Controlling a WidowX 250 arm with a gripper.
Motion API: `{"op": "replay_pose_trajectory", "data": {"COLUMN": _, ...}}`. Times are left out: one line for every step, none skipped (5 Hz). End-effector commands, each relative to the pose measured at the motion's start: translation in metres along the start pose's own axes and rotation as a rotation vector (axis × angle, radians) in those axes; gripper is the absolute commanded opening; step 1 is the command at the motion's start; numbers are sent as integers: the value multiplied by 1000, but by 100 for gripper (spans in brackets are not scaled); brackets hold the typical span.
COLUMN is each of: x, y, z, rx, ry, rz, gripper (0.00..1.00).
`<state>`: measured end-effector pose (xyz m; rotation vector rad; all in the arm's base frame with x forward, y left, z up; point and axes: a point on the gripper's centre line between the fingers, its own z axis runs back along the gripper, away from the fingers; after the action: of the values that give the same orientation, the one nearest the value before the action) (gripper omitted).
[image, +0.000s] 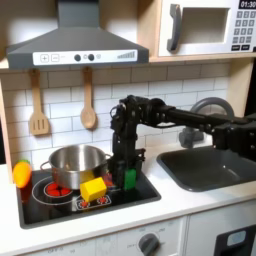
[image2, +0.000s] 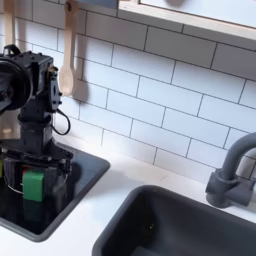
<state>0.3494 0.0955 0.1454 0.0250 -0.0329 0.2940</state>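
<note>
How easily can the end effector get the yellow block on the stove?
Probably yes. The end effector hangs low over the stove, at a green block. The yellow block lies beside it, uncovered, though the pot stands close.

Stovetop (image: 140, 196) carries pot (image: 76, 163), yellow block (image: 93, 188), green block (image: 129, 179).

The hand (image: 128, 178) grips a green block (image: 129, 180) beside a yellow block (image: 93, 188).

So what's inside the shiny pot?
The pot's inside cannot be seen; its wall hides it. Beside it lie a yellow block and a green block at the gripper.
</note>
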Motion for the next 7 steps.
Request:
{"op": "replay_pose_trajectory", "data": {"x": 0, "y": 0, "z": 1, "rx": -2, "ry": -7, "rz": -9, "gripper": 0}}
{"op": "replay_pose_trajectory", "data": {"x": 1, "y": -2, "z": 3, "rx": -17, "ry": -9, "rz": -19, "gripper": 0}}
{"op": "replay_pose_trajectory", "data": {"x": 0, "y": -3, "z": 10, "rx": -27, "ry": -16, "rz": -24, "gripper": 0}}
{"op": "replay_pose_trajectory", "data": {"x": -2, "y": -7, "z": 18, "rx": -53, "ry": -12, "rz": -23, "gripper": 0}}
{"op": "replay_pose_trajectory", "data": {"x": -1, "y": -8, "z": 38, "rx": -72, "ry": -57, "rz": -14, "gripper": 0}}
{"op": "replay_pose_trajectory", "data": {"x": 3, "y": -12, "z": 46, "rx": -102, "ry": -79, "rz": -11, "gripper": 0}}
{"op": "replay_pose_trajectory", "data": {"x": 10, "y": -14, "z": 51, "rx": -111, "ry": -90, "rz": -11, "gripper": 0}}
